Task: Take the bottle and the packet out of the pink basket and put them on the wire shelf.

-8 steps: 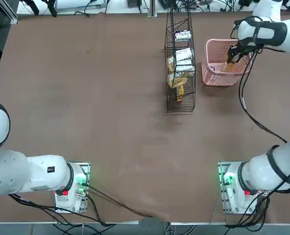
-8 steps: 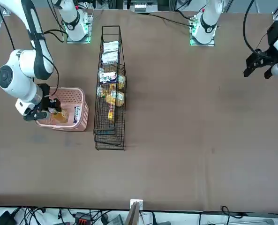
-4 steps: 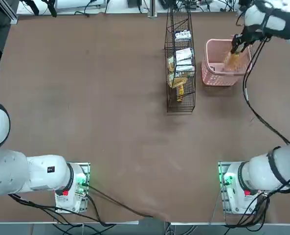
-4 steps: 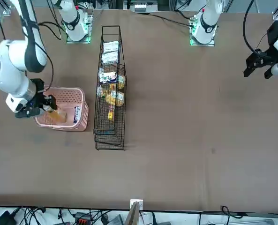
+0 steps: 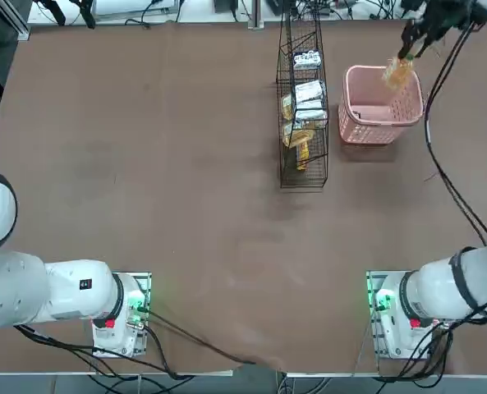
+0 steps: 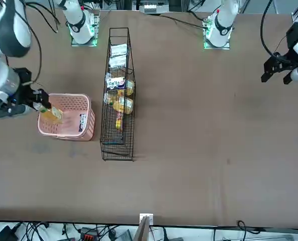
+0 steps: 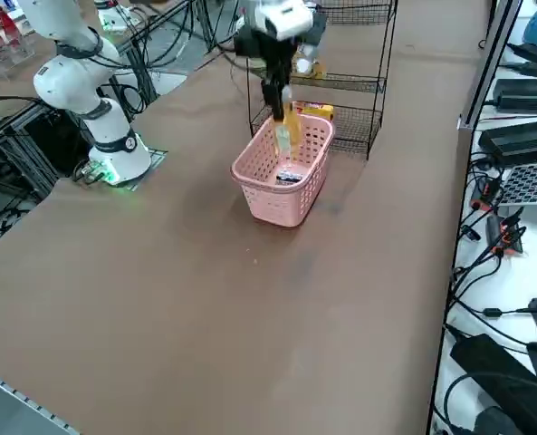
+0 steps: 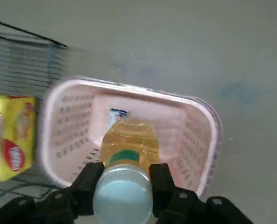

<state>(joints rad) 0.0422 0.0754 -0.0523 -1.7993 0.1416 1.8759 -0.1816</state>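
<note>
Between the right gripper's point(image 8: 127, 184) jaws, pinched near its cap, hangs the bottle point(image 8: 130, 144).

Brown tabletop point(image 5: 186, 205), pink basket point(image 5: 381, 135) standing on it, tall black wire shelf point(image 5: 303, 176) near the basket

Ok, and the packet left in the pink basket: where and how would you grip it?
The packet seems to lean on the wall of the pink basket, so I'd come from above, inside the rim, and pinch its raised end across the thin sides, once the right gripper has shelved the bottle.
</note>
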